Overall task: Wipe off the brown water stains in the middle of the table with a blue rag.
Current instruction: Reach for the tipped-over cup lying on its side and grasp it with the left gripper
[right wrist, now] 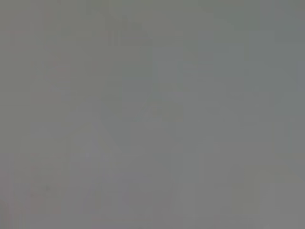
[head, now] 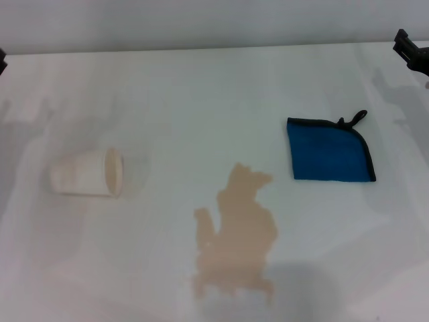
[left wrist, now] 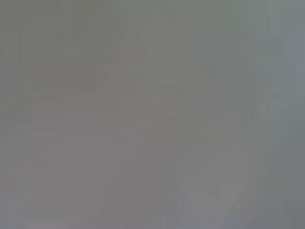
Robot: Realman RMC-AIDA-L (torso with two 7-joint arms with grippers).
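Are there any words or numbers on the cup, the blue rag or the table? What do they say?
None can be read.
Cup: lying on its side, plain cream, no print showing.
Rag: plain blue with black edging, no label showing.
Table: bare white, with only the brown stain, no writing.
Both wrist views show nothing but grey.

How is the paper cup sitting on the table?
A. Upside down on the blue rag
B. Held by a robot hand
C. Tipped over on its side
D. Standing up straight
C: the paper cup lies on its side on the table, its open mouth facing the brown water stains, far from the blue rag.
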